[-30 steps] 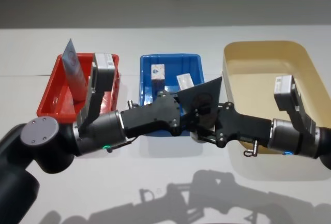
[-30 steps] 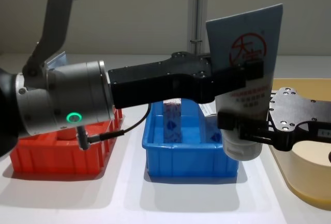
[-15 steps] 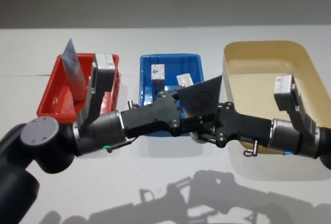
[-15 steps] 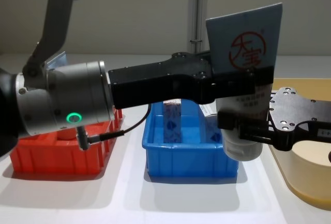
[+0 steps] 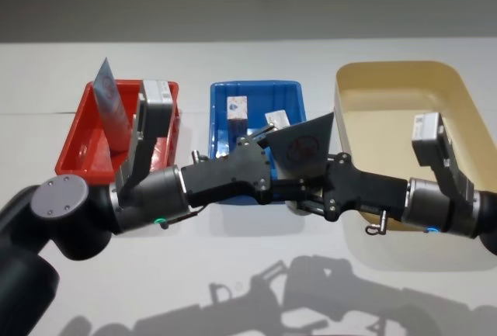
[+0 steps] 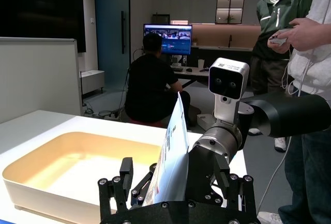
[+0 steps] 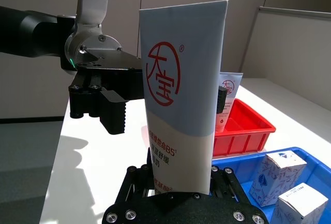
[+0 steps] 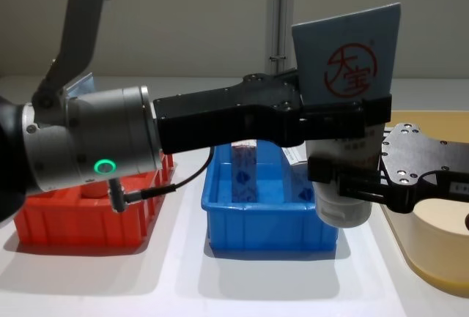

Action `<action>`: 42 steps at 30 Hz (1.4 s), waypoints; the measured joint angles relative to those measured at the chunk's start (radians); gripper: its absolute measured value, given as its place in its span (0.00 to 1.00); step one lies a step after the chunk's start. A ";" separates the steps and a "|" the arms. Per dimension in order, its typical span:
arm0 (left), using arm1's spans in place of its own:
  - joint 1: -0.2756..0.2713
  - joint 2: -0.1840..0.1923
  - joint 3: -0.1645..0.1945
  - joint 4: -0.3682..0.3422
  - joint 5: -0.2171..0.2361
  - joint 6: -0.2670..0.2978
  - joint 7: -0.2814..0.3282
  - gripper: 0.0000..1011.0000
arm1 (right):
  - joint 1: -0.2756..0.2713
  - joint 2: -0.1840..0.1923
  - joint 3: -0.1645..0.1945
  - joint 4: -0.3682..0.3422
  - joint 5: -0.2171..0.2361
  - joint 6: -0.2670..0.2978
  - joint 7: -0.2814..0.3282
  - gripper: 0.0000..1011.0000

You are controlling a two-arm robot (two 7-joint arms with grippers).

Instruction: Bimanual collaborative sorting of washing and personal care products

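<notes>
Left gripper [image 8: 352, 119] stayed in place; right wrist view suggests open jaws, right gripper [image 8: 344, 185] clamping the tube [image 8: 350, 53].

Centre right in the chest view, the squeeze tube [image 8: 350, 72] fades from pale blue at its top to white below, with a red round logo and small red lettering. The left gripper [image 8: 348, 123] and right gripper [image 8: 344, 185] are black. From lower left to right stand a red tub [image 8: 73, 222], a blue tub [image 8: 264, 222] and a beige tub [image 8: 432, 258]. The carton [image 8: 244, 176] is patterned blue.

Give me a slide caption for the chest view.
Right claw holds a tube upright by its cap end; left claw, open, straddles its middle.
</notes>
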 joint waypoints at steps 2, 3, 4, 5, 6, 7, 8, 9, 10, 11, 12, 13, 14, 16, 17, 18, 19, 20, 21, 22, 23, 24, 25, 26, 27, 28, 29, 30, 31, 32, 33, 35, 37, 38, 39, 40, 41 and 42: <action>0.000 0.000 0.000 0.000 0.000 0.000 0.000 0.99 | -0.001 0.000 0.000 0.000 0.001 -0.001 -0.001 0.47; 0.000 0.000 0.000 0.000 0.000 0.000 0.000 0.99 | -0.003 0.000 0.002 0.000 0.002 -0.002 -0.003 0.47; 0.000 0.000 0.000 0.000 0.000 0.000 0.000 0.99 | -0.005 0.001 0.003 -0.001 0.002 -0.002 -0.005 0.47; 0.000 0.000 0.000 0.000 0.000 0.000 0.000 0.99 | -0.007 0.002 0.004 -0.004 0.004 -0.002 -0.008 0.47; 0.000 0.000 0.000 0.000 0.000 0.000 0.000 0.99 | -0.009 0.003 0.006 -0.005 0.005 -0.003 -0.010 0.47; 0.000 0.000 0.000 0.000 0.000 0.000 0.000 0.99 | -0.011 0.005 0.007 -0.006 0.006 -0.003 -0.011 0.47; 0.000 0.000 0.000 0.000 0.000 0.000 0.000 0.99 | -0.012 0.007 0.009 -0.008 0.006 -0.003 -0.013 0.47; 0.000 0.000 0.000 0.000 0.000 0.000 0.000 0.99 | -0.016 0.011 0.012 -0.012 0.006 -0.003 -0.019 0.47; 0.000 0.000 0.000 0.000 0.000 0.000 0.000 0.99 | -0.019 0.014 0.015 -0.014 0.006 -0.003 -0.023 0.47; 0.000 0.000 0.000 0.000 0.000 0.000 0.000 0.99 | -0.021 0.017 0.018 -0.017 0.006 -0.003 -0.026 0.47; 0.000 0.000 0.000 0.000 0.000 0.000 0.000 0.99 | -0.025 0.020 0.022 -0.020 0.007 -0.003 -0.030 0.47; 0.000 0.000 0.000 0.000 0.000 0.000 0.000 0.99 | -0.031 0.026 0.028 -0.025 0.008 -0.002 -0.038 0.47; 0.000 0.000 0.000 0.000 0.000 0.000 0.000 0.99 | -0.034 0.029 0.033 -0.028 0.008 -0.001 -0.042 0.47; 0.000 0.000 0.000 0.000 0.000 0.000 0.000 0.99 | -0.045 0.039 0.044 -0.034 0.010 0.000 -0.053 0.47; 0.000 0.000 0.000 0.000 0.000 0.000 0.000 0.99 | -0.049 0.043 0.048 -0.037 0.010 0.001 -0.058 0.47; 0.000 0.000 0.000 0.000 0.000 0.000 0.000 0.99 | -0.053 0.046 0.053 -0.039 0.010 0.001 -0.063 0.47; 0.000 0.000 0.000 0.000 0.000 0.000 0.000 0.99 | -0.059 0.051 0.061 -0.042 0.011 0.002 -0.072 0.47; 0.000 0.000 0.000 0.000 0.000 0.000 0.000 0.99 | -0.065 0.055 0.068 -0.044 0.012 0.003 -0.079 0.47; 0.000 0.000 0.000 0.000 0.000 0.000 0.000 0.99 | -0.068 0.057 0.073 -0.046 0.012 0.003 -0.083 0.47; 0.000 0.000 0.000 0.000 0.000 0.000 0.000 0.99 | -0.077 0.062 0.084 -0.049 0.013 0.004 -0.097 0.47; 0.000 0.000 0.000 0.000 0.000 0.000 0.000 0.99 | -0.081 0.064 0.090 -0.051 0.013 0.004 -0.104 0.47; 0.000 0.000 0.000 0.000 0.000 0.000 0.000 0.99 | -0.085 0.065 0.096 -0.052 0.013 0.004 -0.110 0.47; 0.000 0.000 0.000 0.000 0.000 0.000 0.000 0.99 | -0.088 0.066 0.103 -0.054 0.013 0.004 -0.118 0.47; 0.000 0.000 0.000 0.000 0.000 0.000 0.000 0.99 | -0.096 0.069 0.116 -0.056 0.013 0.004 -0.134 0.47; 0.000 0.000 0.000 0.000 0.000 0.000 0.000 0.99 | -0.099 0.069 0.123 -0.057 0.012 0.003 -0.141 0.47; 0.000 0.000 0.000 0.000 0.000 0.000 0.000 0.99 | -0.101 0.070 0.128 -0.057 0.011 0.003 -0.147 0.47; 0.000 0.000 0.000 0.000 0.000 0.000 0.000 0.99 | -0.107 0.070 0.140 -0.058 0.008 0.003 -0.162 0.47; 0.000 0.000 0.000 0.000 0.000 0.000 0.000 0.99 | -0.109 0.071 0.146 -0.059 0.007 0.003 -0.170 0.47; 0.000 0.000 0.000 0.000 0.000 0.000 0.000 0.99 | -0.111 0.071 0.151 -0.059 0.005 0.003 -0.178 0.47; 0.000 0.000 0.000 0.000 0.000 0.000 0.000 0.99 | -0.114 0.071 0.161 -0.059 0.000 0.003 -0.192 0.47; 0.000 0.000 0.000 0.000 0.000 0.000 0.000 0.99 | -0.116 0.070 0.165 -0.059 -0.003 0.003 -0.200 0.47; 0.000 0.000 0.000 0.000 0.000 0.000 0.000 0.99 | -0.119 0.067 0.178 -0.059 -0.012 0.003 -0.223 0.47; 0.000 0.000 0.000 0.000 0.000 0.000 0.000 0.99 | -0.121 0.065 0.186 -0.058 -0.020 0.004 -0.238 0.47; 0.000 0.000 0.000 0.000 0.000 0.000 0.000 0.99 | -0.121 0.061 0.194 -0.056 -0.027 0.005 -0.252 0.47; 0.000 0.000 0.000 0.000 0.000 0.000 0.000 0.99 | -0.121 0.059 0.198 -0.054 -0.030 0.006 -0.258 0.47; 0.000 0.000 0.000 0.000 0.000 0.000 0.000 0.99 | -0.121 0.057 0.201 -0.052 -0.034 0.007 -0.266 0.47; 0.000 0.000 0.000 0.000 0.000 0.000 0.000 0.99 | -0.121 0.055 0.204 -0.051 -0.038 0.007 -0.273 0.47; 0.000 0.000 0.000 0.000 0.000 0.000 0.000 0.99 | -0.120 0.051 0.209 -0.047 -0.045 0.008 -0.284 0.47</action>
